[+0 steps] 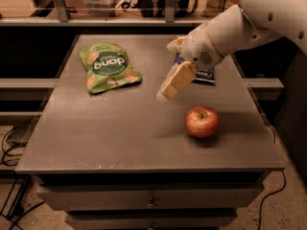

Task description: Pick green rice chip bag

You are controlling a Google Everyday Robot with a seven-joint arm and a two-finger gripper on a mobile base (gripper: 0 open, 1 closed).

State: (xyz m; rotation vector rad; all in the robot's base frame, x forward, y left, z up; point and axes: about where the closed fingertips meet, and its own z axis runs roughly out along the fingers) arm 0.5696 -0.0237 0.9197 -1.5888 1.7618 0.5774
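Observation:
The green rice chip bag lies flat at the back left of the dark tabletop, with its dark green round label and pictured pale chips facing up. My gripper hangs above the middle of the table, on the white arm that reaches in from the upper right. It is to the right of the bag, well apart from it, and holds nothing that I can see.
A red apple stands on the table at the front right, below the gripper. A dark blue chip bag lies at the back right, mostly hidden behind the arm. A shelf rail runs behind the table.

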